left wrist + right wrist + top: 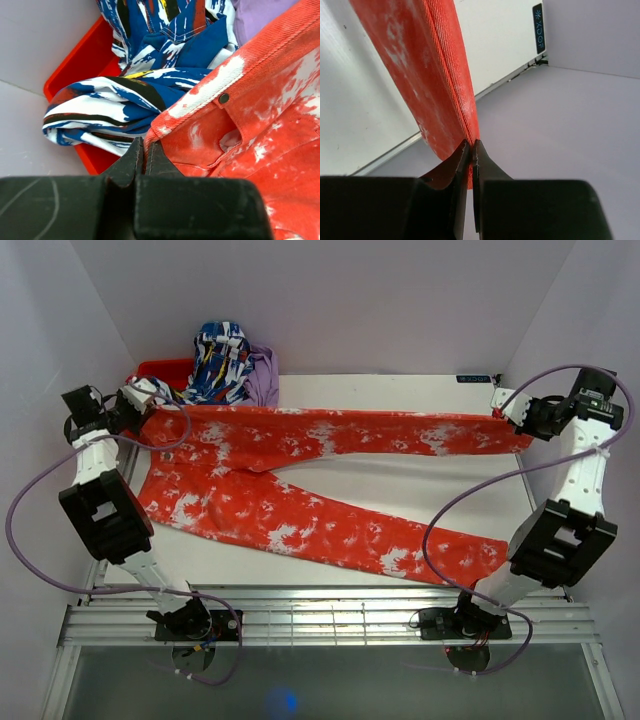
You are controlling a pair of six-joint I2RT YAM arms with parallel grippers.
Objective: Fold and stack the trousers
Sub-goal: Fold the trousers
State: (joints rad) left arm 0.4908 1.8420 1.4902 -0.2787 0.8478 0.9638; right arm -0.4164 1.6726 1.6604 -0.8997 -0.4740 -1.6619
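Note:
The orange-red trousers (300,480) with white blotches lie spread across the table, waistband at the left, legs running right. My left gripper (138,400) is shut on the far corner of the waistband (200,100); in the left wrist view (144,150) the fabric is pinched between the jaws. My right gripper (503,402) is shut on the hem of the far leg, held taut along the back; in the right wrist view (471,147) it clamps the leg's seam (450,85). The near leg (400,550) lies loose toward the front right.
A red bin (160,368) at the back left holds a blue-and-white patterned garment (218,362) and a purple garment (264,375), both right beside my left gripper. White walls close in on both sides. A slatted metal rail (330,615) runs along the front edge.

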